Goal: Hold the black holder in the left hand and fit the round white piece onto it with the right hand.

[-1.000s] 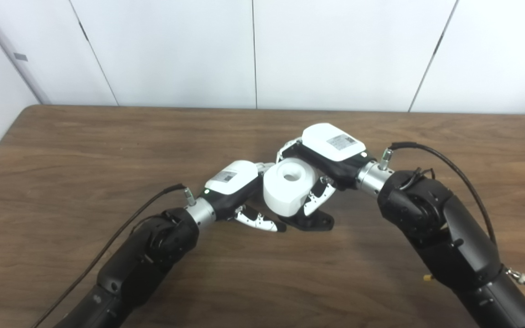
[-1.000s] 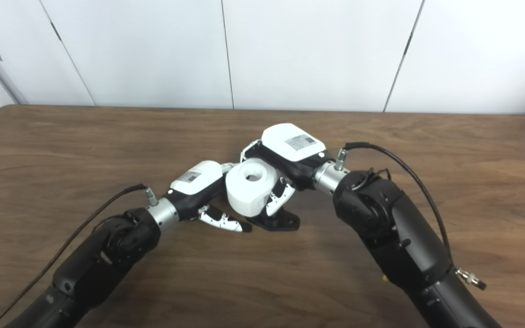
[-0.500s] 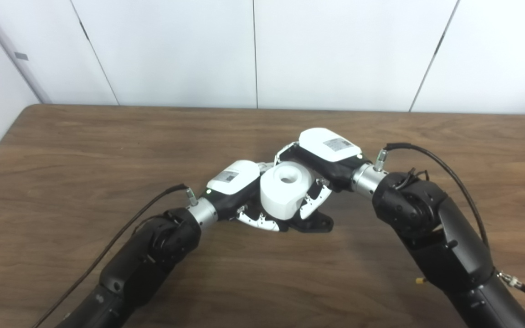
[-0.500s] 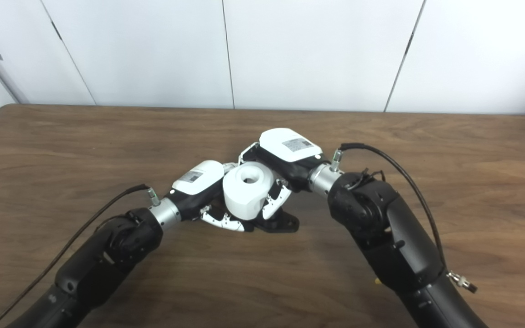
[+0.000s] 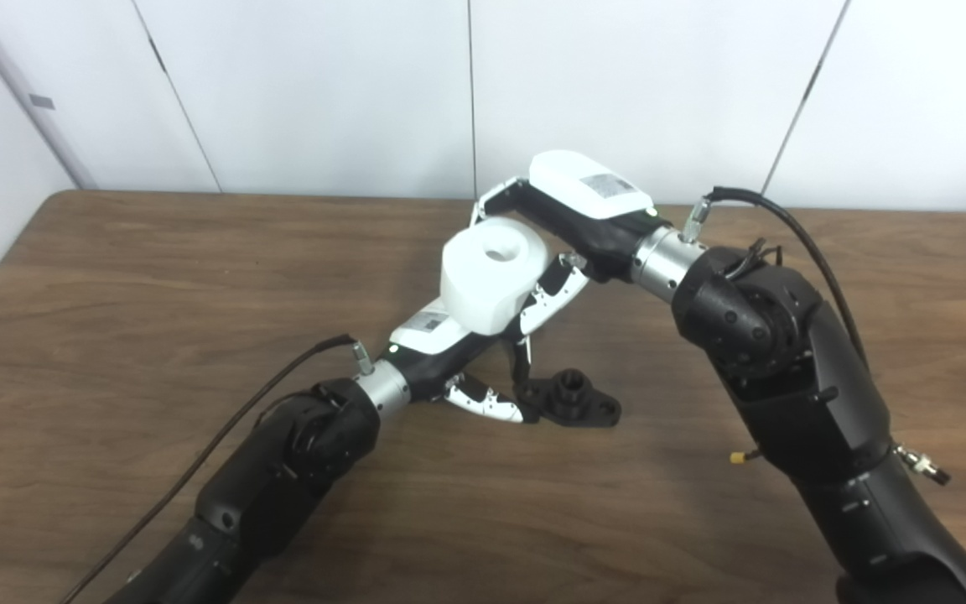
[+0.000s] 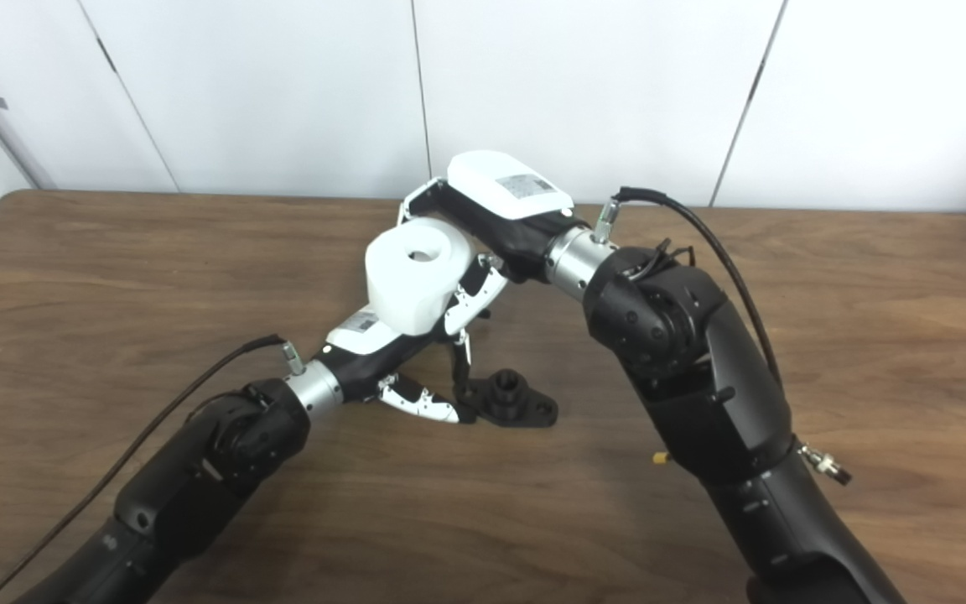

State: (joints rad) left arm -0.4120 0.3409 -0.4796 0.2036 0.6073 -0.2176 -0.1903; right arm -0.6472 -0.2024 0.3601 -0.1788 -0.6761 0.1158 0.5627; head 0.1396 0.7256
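Black holder [image 5: 571,400] lies flat on the brown wood-grain surface [image 5: 156,277], a matte plastic plate with rounded ends and a short round peg standing up from its middle. Just beside its near-left end, the left hand [image 5: 449,352] rests low, fingers curled against the plate's edge; whether they truly grip it cannot be told from either view. Above and slightly behind, well clear of the peg, the right hand [image 5: 563,226] holds the round white piece [image 5: 491,273] aloft, fingers and thumb closed around its sides. That piece is a smooth, thick white drum with a round hole in its top face, its axis tilted a little from upright. The peg sits below and toward the camera from the drum, so the fit likely calls for lowering it forward, hole squared over peg.
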